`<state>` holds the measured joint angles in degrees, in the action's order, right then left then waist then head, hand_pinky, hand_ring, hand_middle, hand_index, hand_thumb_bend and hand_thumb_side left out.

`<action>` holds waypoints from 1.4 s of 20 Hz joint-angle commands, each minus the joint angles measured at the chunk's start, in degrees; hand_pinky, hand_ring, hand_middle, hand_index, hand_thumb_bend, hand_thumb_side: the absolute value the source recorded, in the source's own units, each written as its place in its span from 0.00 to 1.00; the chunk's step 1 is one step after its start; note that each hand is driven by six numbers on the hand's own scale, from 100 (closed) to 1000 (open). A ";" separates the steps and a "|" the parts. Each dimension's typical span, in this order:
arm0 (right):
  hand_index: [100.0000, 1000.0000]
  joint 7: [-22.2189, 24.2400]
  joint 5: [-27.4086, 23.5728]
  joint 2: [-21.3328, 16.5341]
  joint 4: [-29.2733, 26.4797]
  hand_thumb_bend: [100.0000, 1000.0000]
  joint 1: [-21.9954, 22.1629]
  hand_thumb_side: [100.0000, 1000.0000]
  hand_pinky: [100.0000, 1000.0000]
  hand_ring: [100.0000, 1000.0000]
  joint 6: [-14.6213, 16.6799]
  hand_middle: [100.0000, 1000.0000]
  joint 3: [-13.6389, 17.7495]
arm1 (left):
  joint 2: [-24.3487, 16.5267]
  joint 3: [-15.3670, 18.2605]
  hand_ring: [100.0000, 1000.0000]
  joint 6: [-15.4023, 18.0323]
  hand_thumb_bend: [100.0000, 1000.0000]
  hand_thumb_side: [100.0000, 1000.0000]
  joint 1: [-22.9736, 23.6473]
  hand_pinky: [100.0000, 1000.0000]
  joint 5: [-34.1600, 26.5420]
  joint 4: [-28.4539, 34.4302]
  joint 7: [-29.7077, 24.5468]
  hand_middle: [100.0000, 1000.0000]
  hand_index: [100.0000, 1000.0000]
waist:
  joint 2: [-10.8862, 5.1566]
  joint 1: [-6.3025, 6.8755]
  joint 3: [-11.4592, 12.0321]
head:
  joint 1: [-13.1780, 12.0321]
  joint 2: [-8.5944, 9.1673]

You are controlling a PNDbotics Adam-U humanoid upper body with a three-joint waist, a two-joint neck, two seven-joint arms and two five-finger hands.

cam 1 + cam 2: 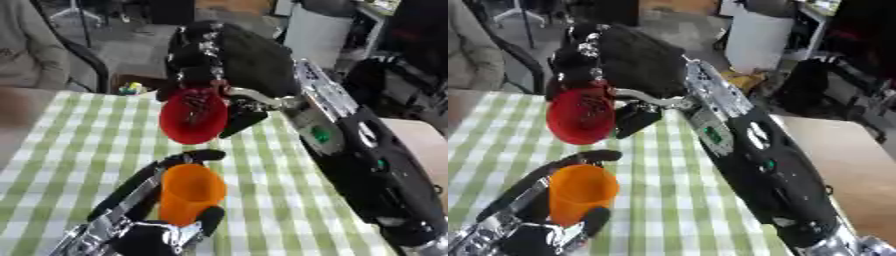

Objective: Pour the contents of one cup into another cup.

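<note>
Two cups in play: the right hand [206, 55] grips the red cup [193, 116], tipped mouth-down above the orange cup [188, 192], which the left hand [166, 232] clasps upright over the checked surface [70, 135] to catch the pour.

The tipped cup [193, 116] hangs above and just behind the upright cup [188, 192].

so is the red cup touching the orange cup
Apart. The left eye view shows tablecloth between the tilted red cup, held in the right hand, and the orange cup below it.
</note>
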<state>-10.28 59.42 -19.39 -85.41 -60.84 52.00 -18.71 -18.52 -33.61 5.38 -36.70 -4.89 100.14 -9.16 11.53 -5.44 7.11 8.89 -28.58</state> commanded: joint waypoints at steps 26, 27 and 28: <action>0.44 -18.36 18.13 -2.18 -1.11 0.00 0.67 0.00 0.61 0.47 -0.04 0.36 1.35 | -0.80 2.86 0.20 0.06 0.00 0.42 0.15 0.18 -0.90 0.82 2.13 0.27 0.89 | -1.07 0.66 -0.58 | -0.47 0.72; 0.44 -18.57 18.29 -2.20 -1.13 0.00 0.68 0.00 0.62 0.47 -0.04 0.36 1.36 | -0.80 2.99 0.20 0.07 0.00 0.43 0.20 0.18 -0.91 0.76 2.27 0.27 0.89 | -1.08 0.68 -0.59 | -0.46 0.72; 0.44 -18.75 18.43 -2.21 -1.14 0.00 0.68 0.00 0.62 0.47 -0.04 0.36 1.37 | -0.80 3.14 0.20 0.09 0.00 0.43 0.23 0.18 -0.91 0.71 2.42 0.27 0.89 | -1.08 0.70 -0.60 | -0.45 0.73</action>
<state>-23.55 77.40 -20.06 -86.07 -59.38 47.13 -18.02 -18.59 -31.39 5.37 -35.82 -5.54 100.13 -7.12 11.53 -5.12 6.65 8.60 -28.56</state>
